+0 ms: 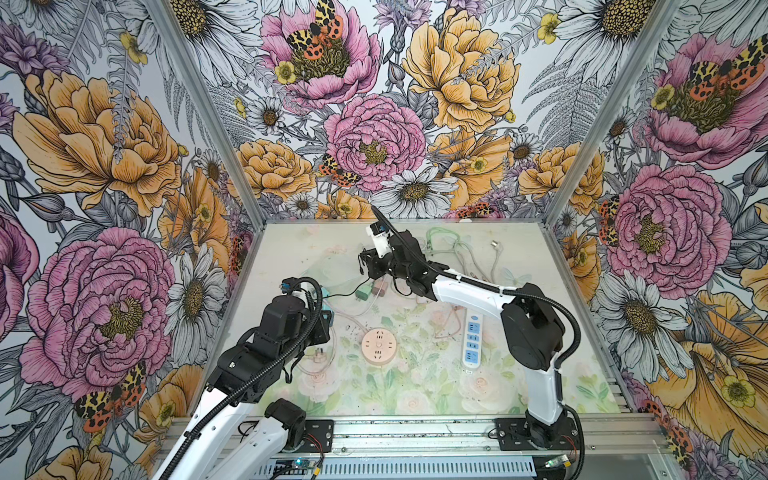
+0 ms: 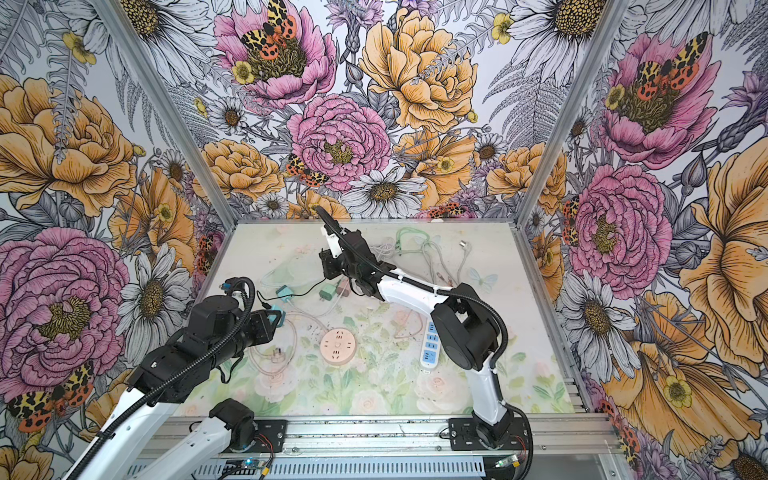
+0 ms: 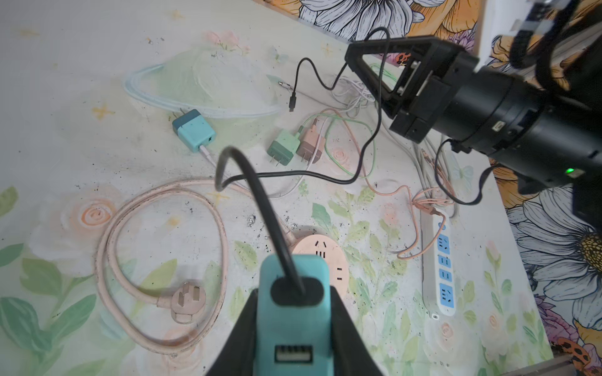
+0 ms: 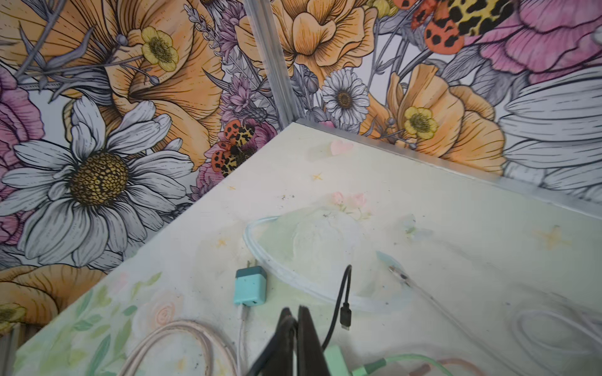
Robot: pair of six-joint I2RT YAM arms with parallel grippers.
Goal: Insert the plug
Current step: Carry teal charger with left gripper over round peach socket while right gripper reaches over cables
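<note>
We find the left hand (image 3: 294,328) pinching the teal adapter (image 3: 290,270). It is held off the bench (image 1: 540,374), near the round socket (image 1: 378,341) but not over it. A black cable (image 4: 345,286) is already seated in the adapter's top, and its prongs are hidden from us. The right hand (image 4: 295,314) has its fingers pressed together on that cable near its free end, which dangles beside them.

We judge the step to be the carry to the socket, with insertion not yet begun. The next move calls for squaring the prongs to the slots, then a straight push down.

The strip (image 1: 473,338) lies to the socket's right. A blue charger (image 3: 193,130), a green charger (image 3: 280,150) and a coiled pink cord (image 3: 187,301) lie around it. The socket's face looks unobstructed. The cable strung between the two hands could tug the adapter off line.
</note>
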